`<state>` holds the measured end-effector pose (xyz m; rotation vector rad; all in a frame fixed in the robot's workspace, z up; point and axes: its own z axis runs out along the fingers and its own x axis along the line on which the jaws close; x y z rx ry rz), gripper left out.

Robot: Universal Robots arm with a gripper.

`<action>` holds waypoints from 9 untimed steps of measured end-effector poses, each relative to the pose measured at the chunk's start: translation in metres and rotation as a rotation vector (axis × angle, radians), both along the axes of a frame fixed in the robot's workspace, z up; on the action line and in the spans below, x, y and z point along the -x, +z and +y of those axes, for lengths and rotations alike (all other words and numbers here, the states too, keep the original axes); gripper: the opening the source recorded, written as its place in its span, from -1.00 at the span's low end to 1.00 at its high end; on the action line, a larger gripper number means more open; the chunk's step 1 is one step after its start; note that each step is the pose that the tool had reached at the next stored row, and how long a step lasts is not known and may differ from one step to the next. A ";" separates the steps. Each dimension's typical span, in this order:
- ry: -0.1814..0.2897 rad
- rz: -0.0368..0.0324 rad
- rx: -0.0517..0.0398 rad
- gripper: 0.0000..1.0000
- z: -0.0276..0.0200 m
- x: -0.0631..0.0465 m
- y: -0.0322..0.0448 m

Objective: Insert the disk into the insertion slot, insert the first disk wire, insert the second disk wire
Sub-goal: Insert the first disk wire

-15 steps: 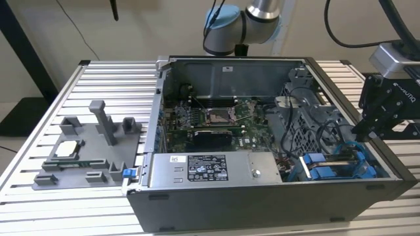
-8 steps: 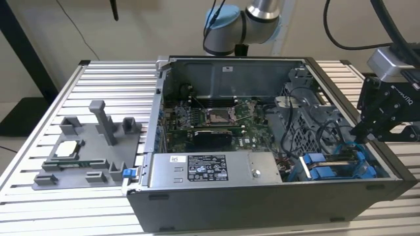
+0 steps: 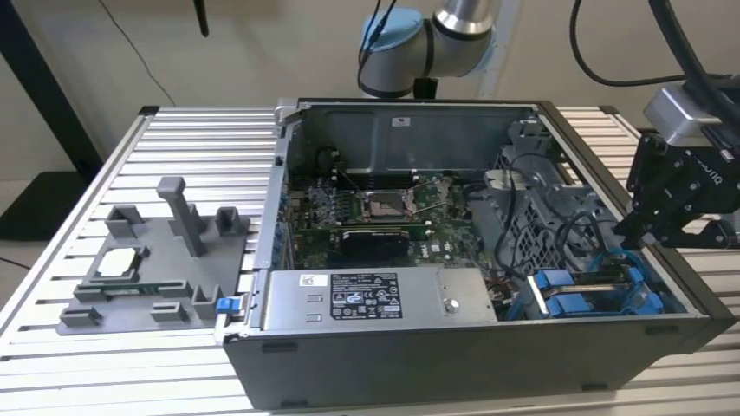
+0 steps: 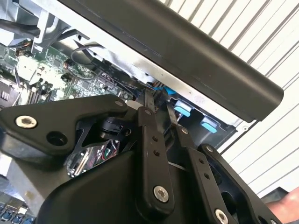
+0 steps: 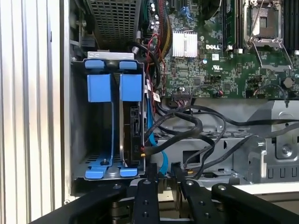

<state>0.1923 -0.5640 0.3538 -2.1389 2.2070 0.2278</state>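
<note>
Disk (image 5: pixel 132 133): one unit, seated on edge in the drive bay (image 5: pixel 77 116) at the case (image 3: pixel 463 364) corner toward the exterior view's right. Two blue carrier frames (image 5: pixel 99 88) stand side by side in that bay; the disk occupies the frame nearer the motherboard (image 5: pixel 210 60). One blue cable (image 5: pixel 149 119) and several black wires (image 5: pixel 196 126) lie just beside the bay. One claw (image 5: pixel 164 171) is poised over the bay's end; it is open. One power-supply box (image 3: pixel 370 299) adjoins the bay. The case stands on the counter (image 3: pixel 185 130).
</note>
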 end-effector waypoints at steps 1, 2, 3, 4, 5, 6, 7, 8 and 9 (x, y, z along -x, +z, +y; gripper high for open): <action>-0.001 -0.0005 -0.0070 1.00 0.0001 0.000 -0.0002; -0.001 -0.0009 -0.0130 1.00 0.0002 0.000 -0.0003; -0.001 -0.0013 -0.0184 1.00 0.0002 0.000 -0.0003; -0.002 -0.0014 -0.0222 1.00 0.0005 0.000 -0.0003; -0.002 -0.0014 -0.0228 1.00 0.0006 0.000 -0.0003; -0.002 -0.0015 -0.0227 1.00 0.0005 0.000 0.0003; -0.002 -0.0014 -0.0228 1.00 0.0005 0.000 0.0011; -0.002 -0.0012 -0.0229 1.00 0.0004 0.000 0.0018; -0.002 -0.0010 -0.0230 1.00 0.0001 -0.001 0.0025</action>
